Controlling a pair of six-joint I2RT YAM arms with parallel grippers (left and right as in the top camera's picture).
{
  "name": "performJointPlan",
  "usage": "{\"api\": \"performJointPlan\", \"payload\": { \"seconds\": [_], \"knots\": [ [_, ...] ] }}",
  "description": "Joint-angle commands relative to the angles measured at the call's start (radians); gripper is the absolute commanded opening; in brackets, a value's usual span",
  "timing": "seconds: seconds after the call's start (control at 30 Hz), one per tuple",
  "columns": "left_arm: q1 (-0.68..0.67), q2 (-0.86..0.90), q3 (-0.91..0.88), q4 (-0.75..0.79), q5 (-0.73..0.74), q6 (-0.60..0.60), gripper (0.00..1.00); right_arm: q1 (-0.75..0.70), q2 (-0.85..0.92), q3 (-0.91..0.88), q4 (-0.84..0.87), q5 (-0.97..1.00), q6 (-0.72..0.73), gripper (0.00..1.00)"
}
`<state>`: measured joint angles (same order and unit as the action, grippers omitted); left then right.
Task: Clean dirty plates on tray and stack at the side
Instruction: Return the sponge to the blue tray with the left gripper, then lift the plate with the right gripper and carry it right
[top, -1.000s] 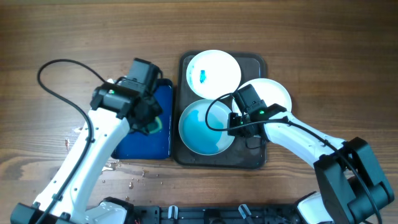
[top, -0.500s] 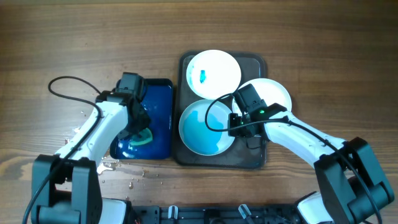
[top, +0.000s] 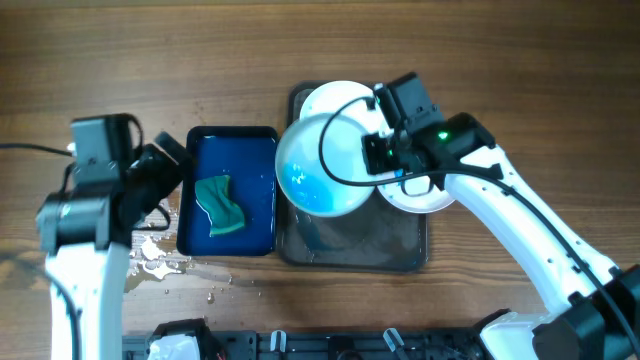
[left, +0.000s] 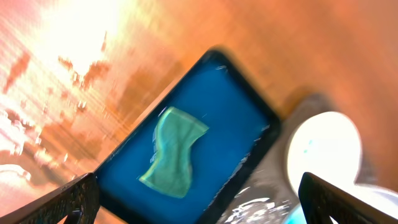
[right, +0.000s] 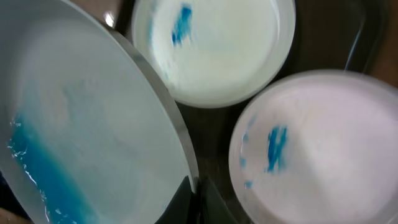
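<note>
Over the dark tray (top: 400, 245), right gripper (top: 378, 160) fingers pinched tight on rim of wet blue plate (top: 320, 170), plate up in air & tilted, arm stretched across, left gripper (top: 162, 172) wide open, empty, arm up beside blue tray (top: 232, 132) w/ sponge (top: 220, 205).

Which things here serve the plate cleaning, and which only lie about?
Job: lifted blue-smeared round white plate in right gripper; second smeared white plate; third smeared white plate; dark grey rectangular tray; green cloth in blue tray.
Lying about: water drops on wooden table.
</note>
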<state>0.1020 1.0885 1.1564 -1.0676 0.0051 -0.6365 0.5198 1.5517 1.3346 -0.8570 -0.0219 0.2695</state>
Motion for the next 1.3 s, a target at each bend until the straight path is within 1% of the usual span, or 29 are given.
{"api": "performJointPlan", "payload": {
  "seconds": [0.0, 0.07, 0.13, 0.2, 0.3, 0.4, 0.6, 0.67, 0.9, 1.0, 1.1, 1.27],
  "knots": [
    [0.009, -0.130, 0.028, 0.008, 0.013, 0.004, 1.00, 0.079, 0.005, 0.070, 0.097, 0.089, -0.025, 0.04],
    [0.009, -0.186, 0.027, 0.006, 0.013, 0.005, 1.00, 0.134, 0.028, 0.070, 0.182, 0.126, -0.023, 0.05],
    [0.009, -0.225, 0.027, 0.000, 0.013, 0.005, 1.00, 0.209, 0.076, 0.070, 0.267, 0.210, -0.022, 0.04],
    [0.009, -0.245, 0.027, -0.011, 0.013, 0.004, 1.00, 0.271, 0.125, 0.070, 0.318, 0.307, -0.023, 0.04],
    [0.008, -0.242, 0.027, -0.034, 0.013, 0.005, 1.00, 0.366, 0.199, 0.070, 0.378, 0.506, -0.024, 0.04],
    [0.009, -0.241, 0.027, -0.045, 0.013, 0.004, 1.00, 0.446, 0.201, 0.070, 0.412, 0.651, -0.037, 0.04],
    [0.008, -0.241, 0.027, -0.045, 0.013, 0.005, 1.00, 0.583, 0.176, 0.070, 0.484, 0.982, -0.229, 0.04],
    [0.009, -0.241, 0.027, -0.045, 0.013, 0.005, 1.00, 0.609, 0.175, 0.070, 0.508, 1.043, -0.284, 0.04],
    [0.009, -0.241, 0.027, -0.045, 0.013, 0.004, 1.00, 0.644, 0.174, 0.070, 0.533, 1.168, -0.336, 0.04],
    [0.009, -0.241, 0.027, -0.045, 0.013, 0.004, 1.00, 0.656, 0.172, 0.070, 0.549, 1.179, -0.362, 0.04],
    [0.009, -0.241, 0.027, -0.045, 0.013, 0.005, 1.00, 0.669, 0.172, 0.070, 0.597, 1.192, -0.423, 0.04],
    [0.009, -0.241, 0.027, -0.045, 0.013, 0.005, 1.00, 0.675, 0.172, 0.070, 0.614, 1.211, -0.446, 0.04]
  ]
}}
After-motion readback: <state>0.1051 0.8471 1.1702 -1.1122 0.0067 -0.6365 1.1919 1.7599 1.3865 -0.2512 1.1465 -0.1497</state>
